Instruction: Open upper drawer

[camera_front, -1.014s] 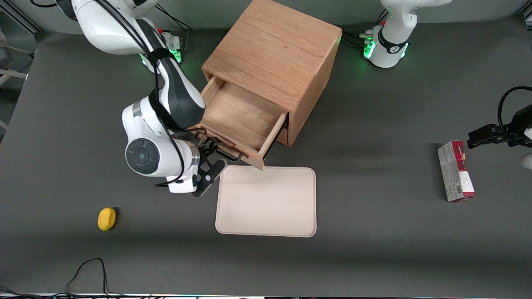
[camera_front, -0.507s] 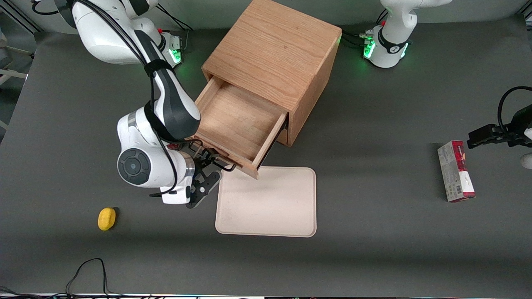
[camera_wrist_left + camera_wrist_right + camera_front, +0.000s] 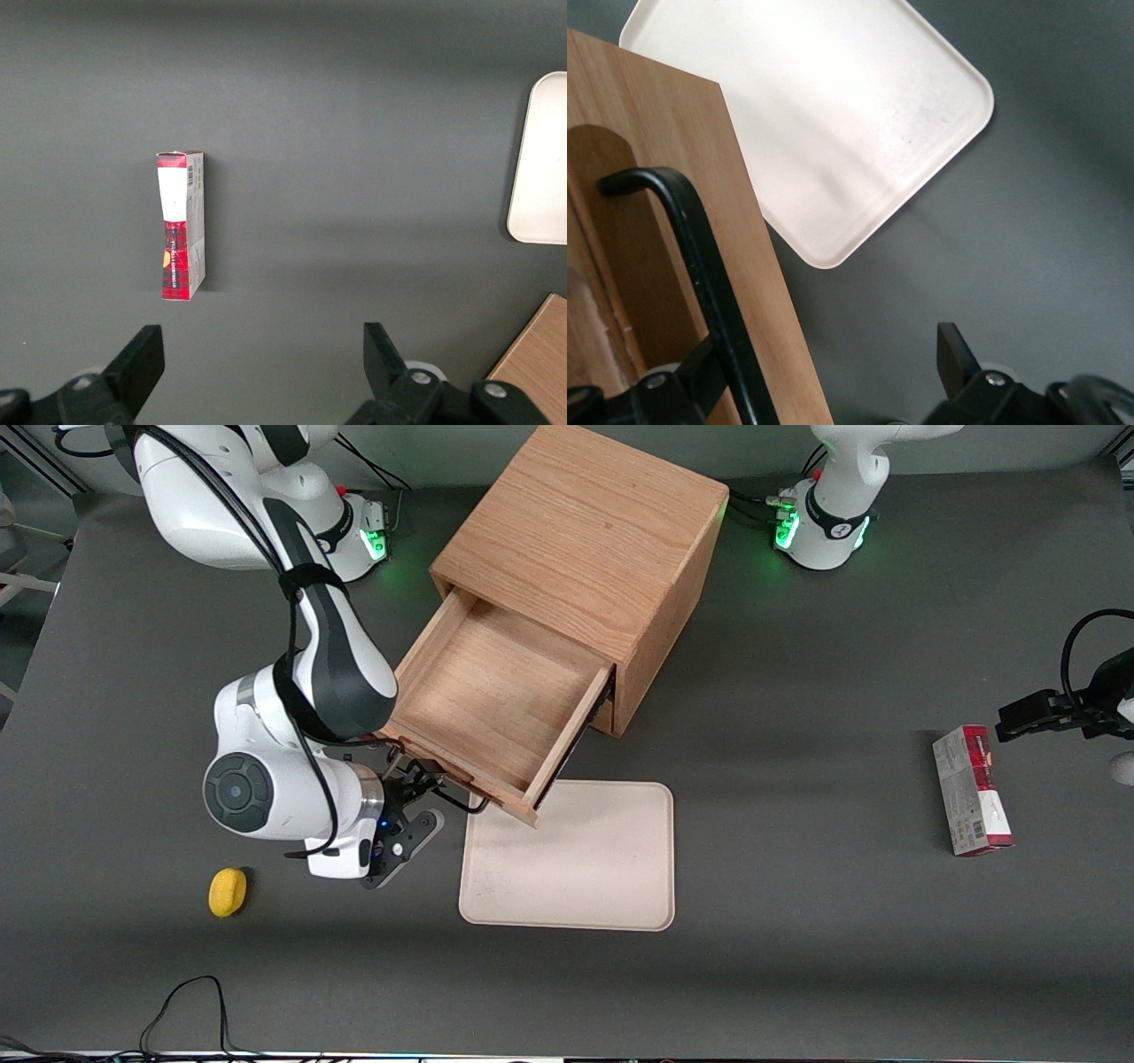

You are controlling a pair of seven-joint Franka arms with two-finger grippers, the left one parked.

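Gripper (image 3: 416, 784) is seen open about the black handle (image 3: 709, 274) of the upper drawer (image 3: 492, 695); handle runs crosswise to the outward pull.

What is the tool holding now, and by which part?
Nothing is clamped: the tool is open, with the upper drawer handle between its fingers.

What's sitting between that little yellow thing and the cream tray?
Only the robot's hand, higher up at the upper drawer handle; the front view shows bare table between yellow object and tray.
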